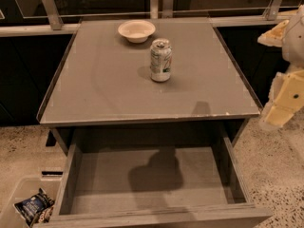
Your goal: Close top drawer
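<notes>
The top drawer [152, 217] is pulled far out under the grey tabletop [109, 84]. Its deep grey box is empty, with a shadow on its floor. Its front panel lies along the bottom edge of the view, and the knob is out of sight. My gripper [280, 106] hangs at the right edge of the view, beside the table's front right corner and out to the right of the drawer. It touches nothing.
A soda can [161, 60] stands upright on the tabletop. A cream bowl [136, 30] sits behind it near the back edge. A clear bin [23, 203] with a snack bag [32, 207] stands on the speckled floor left of the drawer.
</notes>
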{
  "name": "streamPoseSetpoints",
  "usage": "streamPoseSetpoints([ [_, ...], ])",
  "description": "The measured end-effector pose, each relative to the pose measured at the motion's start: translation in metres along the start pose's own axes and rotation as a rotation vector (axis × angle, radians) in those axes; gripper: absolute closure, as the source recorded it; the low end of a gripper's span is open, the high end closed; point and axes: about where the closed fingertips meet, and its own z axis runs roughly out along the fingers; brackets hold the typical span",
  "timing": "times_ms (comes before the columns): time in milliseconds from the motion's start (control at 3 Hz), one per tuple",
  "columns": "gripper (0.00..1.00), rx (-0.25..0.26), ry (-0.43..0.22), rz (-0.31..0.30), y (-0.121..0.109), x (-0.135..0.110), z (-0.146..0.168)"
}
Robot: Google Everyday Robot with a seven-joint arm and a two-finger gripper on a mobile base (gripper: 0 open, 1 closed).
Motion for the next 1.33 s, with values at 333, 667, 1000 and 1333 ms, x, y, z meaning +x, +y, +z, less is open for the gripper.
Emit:
streamPoseSetpoints([
  [333,0.0,-0.025,-0.074,0.032,0.036,0.025,0.016],
  [667,0.0,-0.124,-0.116,0.126,0.099,0.061,0.05],
  [1000,0.0,-0.299,-0.154,0.218,0.167,0.088,0.091],
  [1333,0.0,-0.514,-0.217,0.221,0.228,0.088,0.123],
])
